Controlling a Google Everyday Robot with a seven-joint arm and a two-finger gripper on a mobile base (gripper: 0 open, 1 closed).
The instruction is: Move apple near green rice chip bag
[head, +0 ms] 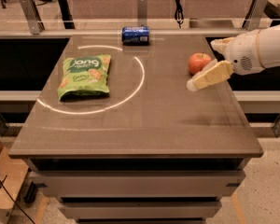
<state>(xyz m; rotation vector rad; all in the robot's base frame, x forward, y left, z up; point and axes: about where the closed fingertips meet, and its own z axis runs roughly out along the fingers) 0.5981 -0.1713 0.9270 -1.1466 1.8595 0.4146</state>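
The red-orange apple [198, 62] sits on the right side of the table top. The green rice chip bag [85, 74] lies flat on the left side, inside a white circle of light. My gripper [204, 64] comes in from the right edge on a white arm and is open. One cream finger [210, 76] lies just in front of and to the right of the apple. The other finger [220, 43] is behind and to the right of it. The apple is not held.
A small blue can [136, 34] lies on its side at the back edge of the brown table [140, 125]. Metal rails and posts run behind the table. A cardboard box corner shows at the lower left.
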